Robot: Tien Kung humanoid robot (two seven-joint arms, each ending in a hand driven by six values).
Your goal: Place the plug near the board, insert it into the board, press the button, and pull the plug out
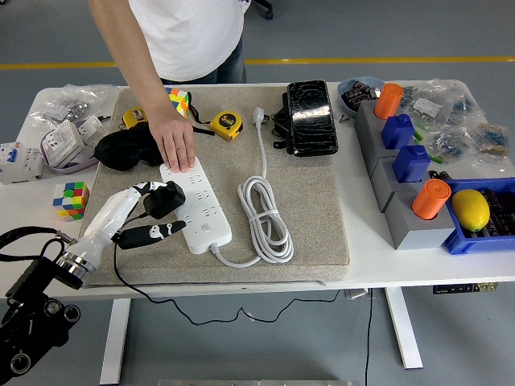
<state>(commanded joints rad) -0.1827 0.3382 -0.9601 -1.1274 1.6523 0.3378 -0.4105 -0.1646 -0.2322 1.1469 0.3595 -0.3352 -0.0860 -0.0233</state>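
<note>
We've got the left hand (pixel 153 215) clamped on the black plug (pixel 164 198), sitting right at the left edge of the white power strip (pixel 196 206). A person's hand (pixel 175 142) is pressing flat on the strip's far end. The strip's own cord (pixel 263 211) lies coiled just right of it on the table (pixel 362 249).

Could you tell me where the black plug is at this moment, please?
In the head view the black plug is on the left, held in the robot's left hand at the left edge of the white power strip, whose far end a person's hand presses down.
</note>
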